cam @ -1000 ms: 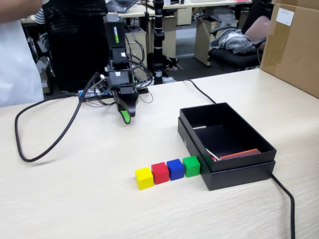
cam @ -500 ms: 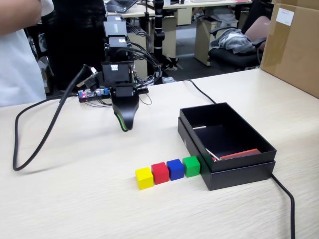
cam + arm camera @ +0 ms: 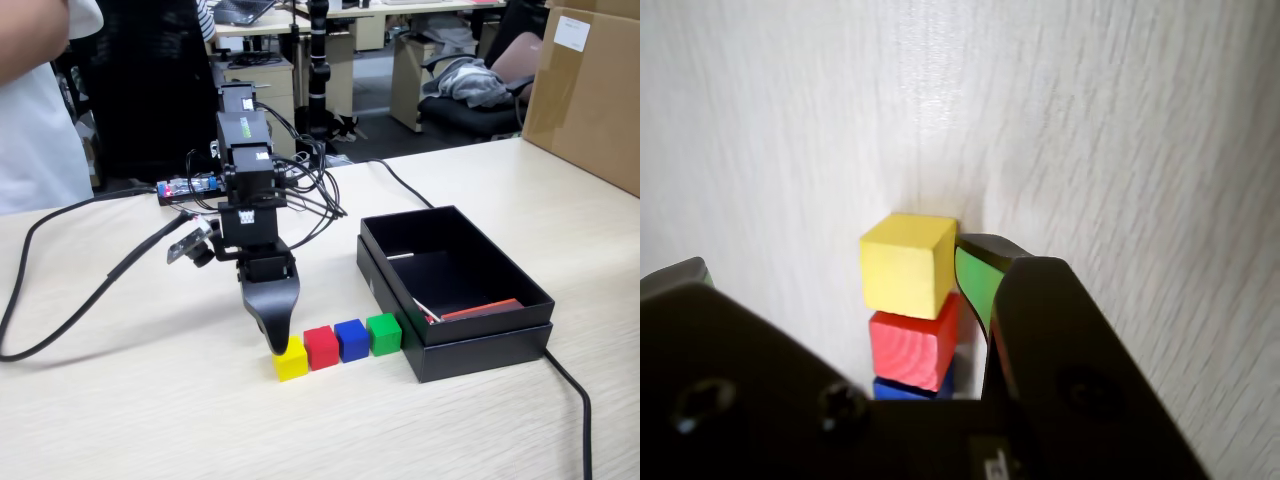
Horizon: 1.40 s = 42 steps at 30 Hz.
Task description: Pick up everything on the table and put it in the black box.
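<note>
The tool [image 3: 276,345] hangs tip-down over the yellow cube [image 3: 290,359], at the left end of the row in the fixed view, and from there its black jaws overlap, so that view alone does not tell their gap. The wrist view settles it: one jaw with a green pad stands just beside the right face of the yellow cube [image 3: 907,265], its tip at the cube's far corner, while the other jaw's tip shows only at the left edge, well apart from the cube; the tool [image 3: 825,265] is wide and grips nothing. Whether the green pad touches the cube cannot be told. The wrist view shows the red cube [image 3: 913,348] touching the yellow one and a sliver of the blue cube [image 3: 908,388] behind it. Only the fixed view shows the whole row on the pale surface [image 3: 150,420]: yellow, red cube [image 3: 322,347], blue cube [image 3: 352,339], green cube [image 3: 384,333], side by side, the green one just beside the black box [image 3: 455,300], which sits to the right and holds some flat items. A cable [image 3: 575,405] trails from behind the box toward the near edge.
</note>
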Motion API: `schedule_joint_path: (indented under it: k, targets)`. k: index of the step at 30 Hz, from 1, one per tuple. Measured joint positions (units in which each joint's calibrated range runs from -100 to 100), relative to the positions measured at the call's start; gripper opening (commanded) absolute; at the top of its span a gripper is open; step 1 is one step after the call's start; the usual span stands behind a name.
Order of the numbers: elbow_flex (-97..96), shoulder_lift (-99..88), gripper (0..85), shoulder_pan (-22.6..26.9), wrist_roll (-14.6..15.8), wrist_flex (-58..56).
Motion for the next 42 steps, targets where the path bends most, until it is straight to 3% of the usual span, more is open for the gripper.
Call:
schedule_joint_path:
  k: [8, 13, 15, 16, 18, 25, 30, 35, 42]
  targets:
    - [8.22, 11.13, 46.8, 0.63, 0.00, -4.49]
    - [10.31, 13.72, 41.8, 0.88, 0.00, -5.50]
    - [10.41, 14.24, 32.7, 0.88, 0.00, -5.65]
    - [11.14, 14.37, 20.9, 0.88, 0.05, -6.04]
    - [11.59, 14.37, 11.4, 0.88, 0.59, -7.67]
    - [11.23, 8.80, 11.4, 0.59, 2.69, -10.84]
    - [6.85, -13.85, 11.4, 1.61, 4.30, -15.25]
    - [5.75, -30.42, 11.4, 8.64, 5.08, -16.26]
    - [6.30, -24.85, 11.6, 18.71, 8.35, -17.42]
